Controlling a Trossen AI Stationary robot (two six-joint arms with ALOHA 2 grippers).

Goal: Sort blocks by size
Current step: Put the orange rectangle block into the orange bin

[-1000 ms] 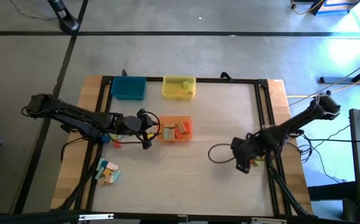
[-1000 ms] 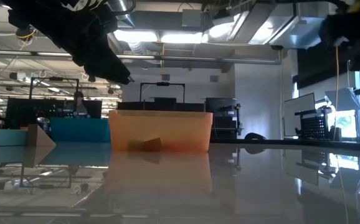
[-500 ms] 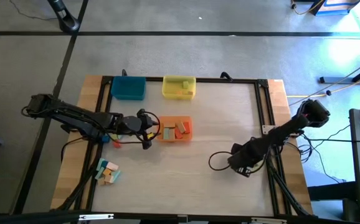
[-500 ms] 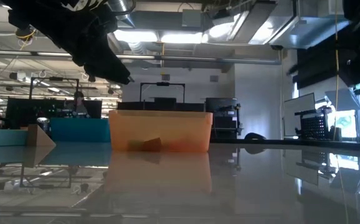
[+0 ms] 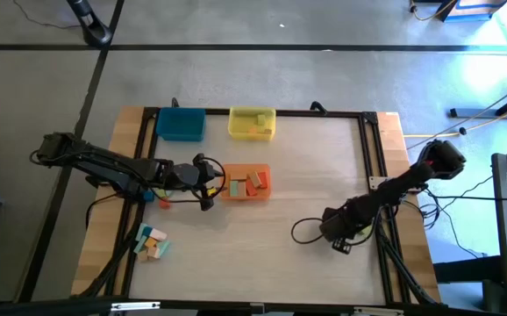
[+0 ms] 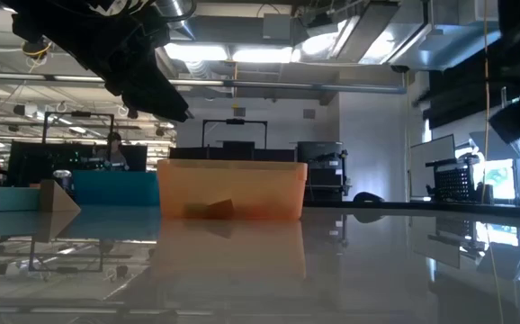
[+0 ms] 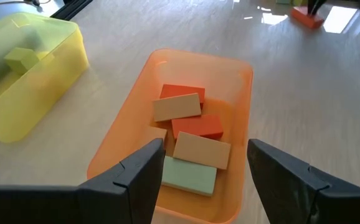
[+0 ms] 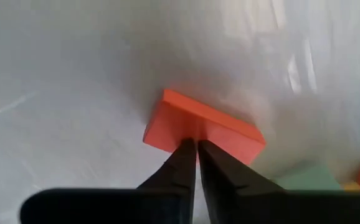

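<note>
A pale wooden table [image 5: 280, 167] framed by black rails stands on a grey floor. At its far edge sit a blue tray [image 5: 181, 124] and a yellow tray [image 5: 252, 123]; an orange tray [image 7: 237, 93] near the middle holds flat red, wood and green blocks [image 7: 192, 140]. The left gripper [image 7: 198, 180] hovers just left of it, fingers spread. A small heap of blocks [image 5: 151, 243] lies at the near left. At the right edge, the right gripper [image 8: 195, 163] has its fingers pressed almost together against an orange block [image 8: 198, 127]. Behind is an open workshop with ceiling lights.
</note>
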